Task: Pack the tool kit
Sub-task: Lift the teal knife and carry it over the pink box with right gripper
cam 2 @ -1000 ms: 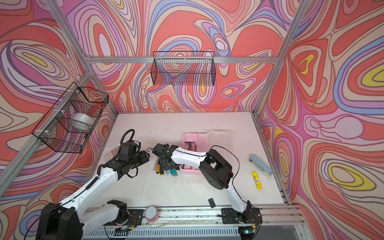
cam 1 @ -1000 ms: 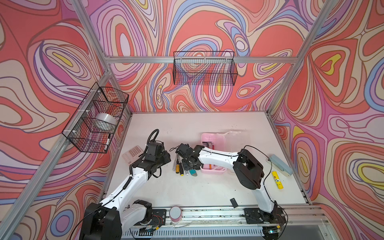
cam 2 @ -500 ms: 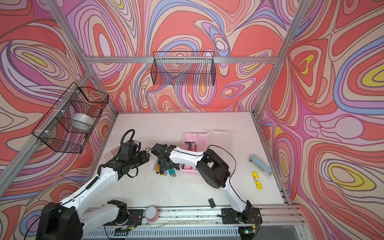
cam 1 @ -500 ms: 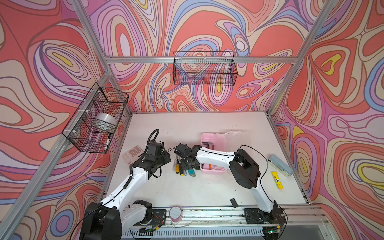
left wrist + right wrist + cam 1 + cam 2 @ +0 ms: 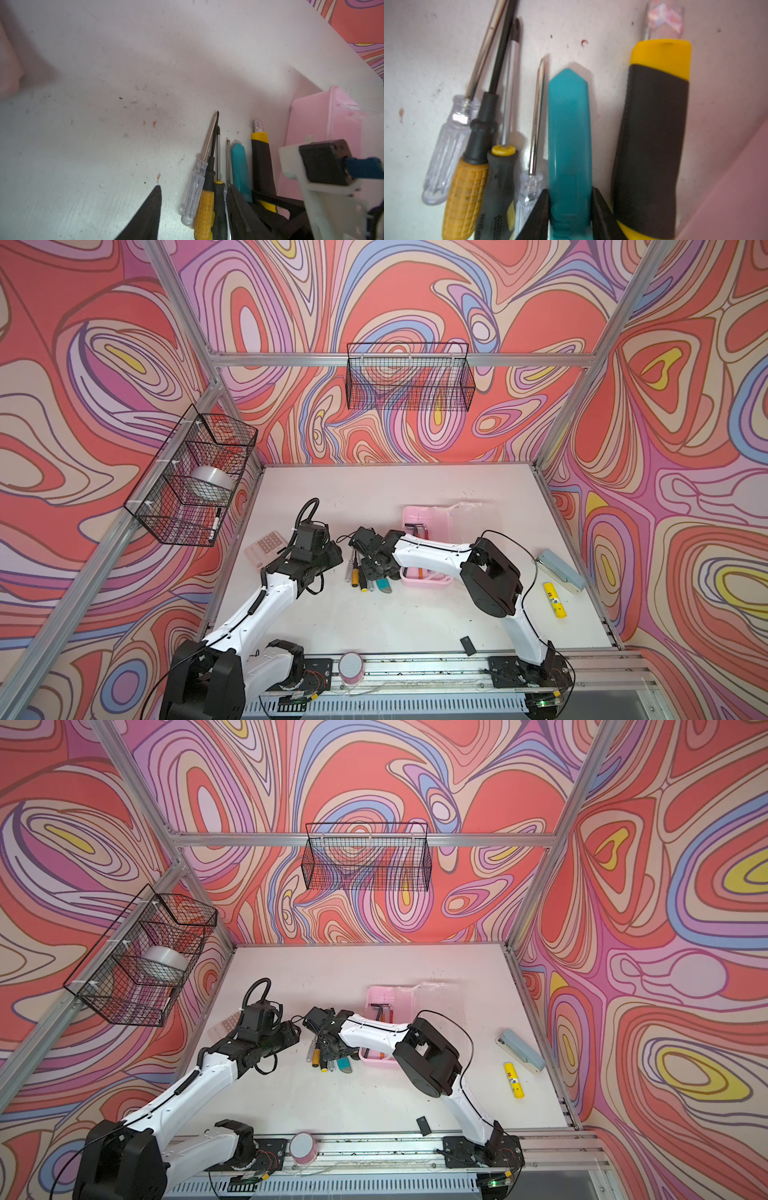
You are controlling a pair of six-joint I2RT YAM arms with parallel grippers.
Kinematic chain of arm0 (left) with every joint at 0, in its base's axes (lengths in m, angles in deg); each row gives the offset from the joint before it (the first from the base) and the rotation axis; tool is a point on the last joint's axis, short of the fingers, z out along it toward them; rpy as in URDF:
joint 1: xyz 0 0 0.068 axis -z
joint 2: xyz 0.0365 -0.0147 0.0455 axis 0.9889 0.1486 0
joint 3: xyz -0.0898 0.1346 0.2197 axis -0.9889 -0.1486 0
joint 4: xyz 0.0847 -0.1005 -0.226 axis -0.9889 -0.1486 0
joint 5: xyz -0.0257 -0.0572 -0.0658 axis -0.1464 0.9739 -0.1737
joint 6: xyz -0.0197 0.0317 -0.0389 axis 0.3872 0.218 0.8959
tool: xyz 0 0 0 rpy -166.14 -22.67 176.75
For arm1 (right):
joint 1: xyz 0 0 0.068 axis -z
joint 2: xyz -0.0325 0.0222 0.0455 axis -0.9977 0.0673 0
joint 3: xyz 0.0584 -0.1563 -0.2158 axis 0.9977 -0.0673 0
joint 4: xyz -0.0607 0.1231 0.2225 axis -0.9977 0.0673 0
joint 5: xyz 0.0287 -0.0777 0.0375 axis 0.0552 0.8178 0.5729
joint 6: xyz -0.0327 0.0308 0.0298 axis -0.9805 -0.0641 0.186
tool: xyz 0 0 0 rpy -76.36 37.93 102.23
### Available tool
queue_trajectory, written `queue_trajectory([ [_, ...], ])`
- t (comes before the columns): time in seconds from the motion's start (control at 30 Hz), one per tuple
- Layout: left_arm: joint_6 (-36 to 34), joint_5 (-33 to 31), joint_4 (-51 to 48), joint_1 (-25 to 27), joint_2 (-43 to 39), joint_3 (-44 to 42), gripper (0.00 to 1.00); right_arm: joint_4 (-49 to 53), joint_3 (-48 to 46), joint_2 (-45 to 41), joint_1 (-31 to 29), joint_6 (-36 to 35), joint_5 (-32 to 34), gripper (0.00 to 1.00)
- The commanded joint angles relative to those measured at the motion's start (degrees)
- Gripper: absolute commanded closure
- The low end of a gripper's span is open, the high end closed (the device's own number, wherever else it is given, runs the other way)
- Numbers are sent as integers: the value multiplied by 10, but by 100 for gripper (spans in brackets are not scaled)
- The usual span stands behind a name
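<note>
Teal knife (image 5: pixel 570 128) lies on table (image 5: pixel 374 614) in row w/ screwdrivers (image 5: pixel 467 187) & yellow-black knife (image 5: pixel 652 135), just beside open pink box (image 5: pixel 428 580). R gripper (image 5: pixel 570 193) clamped on teal knife. L gripper (image 5: pixel 194 186) jaws apart, near screwdrivers.

I can read no text here. The label on the yellow glue stick (image 5: pixel 555 600), the keys of the calculator (image 5: pixel 266 549) and the raised marks on the black-handled screwdriver (image 5: pixel 496 187) are too small or blurred.

Lab rig — aluminium frame (image 5: pixel 291 359), patterned walls (image 5: pixel 415 285)
</note>
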Motion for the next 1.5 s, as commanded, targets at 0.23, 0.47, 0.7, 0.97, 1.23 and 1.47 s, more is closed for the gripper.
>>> queue_trajectory([
  [0.23, 2, -12, -6, -4, -11, 16, 48, -24, -35, -88, -1, 2, -19, 79],
  [0.47, 1, -15, -9, -4, -13, 16, 49, -17, -38, -151, -1, 2, 4, 79],
  [0.7, 1, -11, -3, -4, -9, 17, 48, 57, -22, -213, 5, -16, 84, 79],
  [0.97, 2, -7, 9, -4, 0, 19, 48, 122, -73, -328, 53, -6, 156, 79],
  [1.23, -1, 8, 9, -4, 18, 28, 49, 49, -188, -389, 160, -9, 87, 79],
  [1.47, -4, 15, 24, -4, 28, 33, 49, -19, -244, -367, 217, -19, 54, 80],
])
